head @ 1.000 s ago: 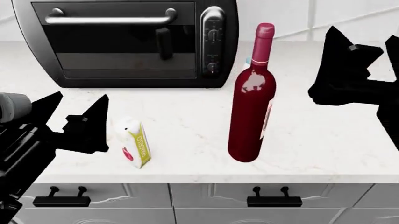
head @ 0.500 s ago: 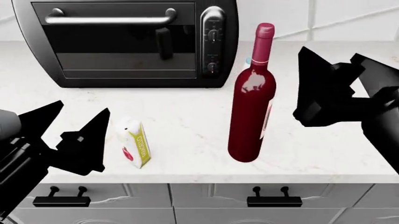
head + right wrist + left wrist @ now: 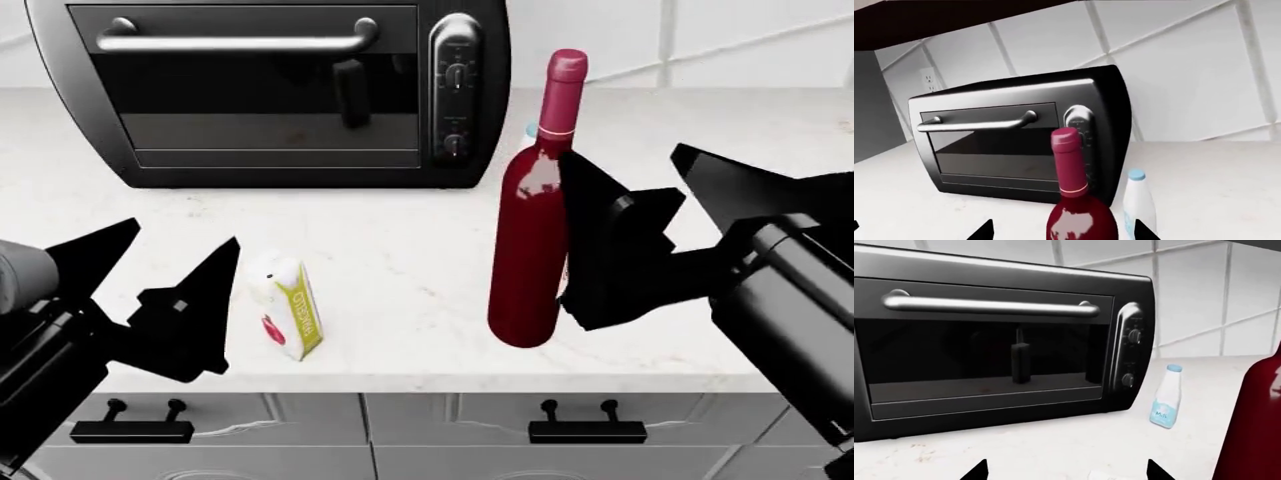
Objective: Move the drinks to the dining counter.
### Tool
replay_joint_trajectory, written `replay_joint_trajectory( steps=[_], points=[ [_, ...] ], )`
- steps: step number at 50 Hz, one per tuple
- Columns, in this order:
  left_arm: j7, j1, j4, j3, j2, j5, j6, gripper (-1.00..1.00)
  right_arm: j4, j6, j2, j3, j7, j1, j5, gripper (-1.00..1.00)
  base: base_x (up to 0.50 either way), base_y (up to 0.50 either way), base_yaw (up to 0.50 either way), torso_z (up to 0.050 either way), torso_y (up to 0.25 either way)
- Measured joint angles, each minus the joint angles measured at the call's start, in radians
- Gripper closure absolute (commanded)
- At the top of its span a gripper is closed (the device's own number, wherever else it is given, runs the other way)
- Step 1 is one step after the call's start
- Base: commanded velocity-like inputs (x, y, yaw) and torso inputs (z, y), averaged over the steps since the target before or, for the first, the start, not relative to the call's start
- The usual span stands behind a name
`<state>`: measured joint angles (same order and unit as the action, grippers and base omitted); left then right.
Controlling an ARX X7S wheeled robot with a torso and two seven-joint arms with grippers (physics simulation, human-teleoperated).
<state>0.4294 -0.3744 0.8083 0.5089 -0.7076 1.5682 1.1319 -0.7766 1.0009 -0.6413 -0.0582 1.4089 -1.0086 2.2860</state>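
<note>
A tall dark-red wine bottle [image 3: 534, 240] stands upright on the faintly marbled countertop [image 3: 400, 240]. My right gripper [image 3: 625, 160] is open just to its right, with the nearer finger beside the bottle's body. In the right wrist view the wine bottle [image 3: 1073, 200] rises between the tips of the right gripper [image 3: 1064, 232]. A small white carton [image 3: 291, 308] with yellow-green print stands near the front edge, and my left gripper [image 3: 180, 240] is open just left of it. The small pale bottle [image 3: 1166, 402] with a blue label stands behind the wine bottle. The dining counter is out of view.
A black toaster oven [image 3: 280, 90] fills the back left of the countertop, against a white tiled wall [image 3: 1174, 65]. Light-grey drawers with black handles [image 3: 587, 430] run below the front edge.
My right gripper has swung left and nearer, from well right of the wine bottle to right beside it. The left gripper has drifted slightly down and stays open beside the carton.
</note>
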Motion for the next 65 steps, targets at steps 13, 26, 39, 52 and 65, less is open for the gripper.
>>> replay_joint_trajectory(
  steps=[13,26,39,52,65],
  points=[
    [-0.024,0.018,0.003,0.000,0.007,-0.030,-0.005,-1.00,0.065,0.054,0.028,0.057,-0.059,-0.018,-0.086,-1.00,0.00,0.00,0.00,0.000,0.000],
    [-0.045,0.016,-0.006,-0.024,0.016,-0.067,-0.008,-1.00,0.150,0.112,0.053,0.127,-0.112,-0.086,-0.168,-1.00,0.00,0.00,0.00,0.000,0.000],
    [-0.084,0.030,-0.017,-0.045,0.029,-0.126,-0.016,-1.00,0.261,0.183,0.111,0.194,-0.221,-0.151,-0.301,-1.00,0.00,0.00,0.00,0.000,0.000],
    [-0.094,0.042,-0.017,-0.051,0.032,-0.143,-0.024,-1.00,0.342,0.222,0.151,0.219,-0.371,-0.142,-0.467,-1.00,0.00,0.00,0.00,0.000,0.000],
    [-0.095,0.047,-0.017,-0.054,0.031,-0.145,-0.032,-1.00,0.369,0.235,0.149,0.234,-0.415,-0.126,-0.528,1.00,0.00,0.00,0.00,0.000,0.000]
  ],
)
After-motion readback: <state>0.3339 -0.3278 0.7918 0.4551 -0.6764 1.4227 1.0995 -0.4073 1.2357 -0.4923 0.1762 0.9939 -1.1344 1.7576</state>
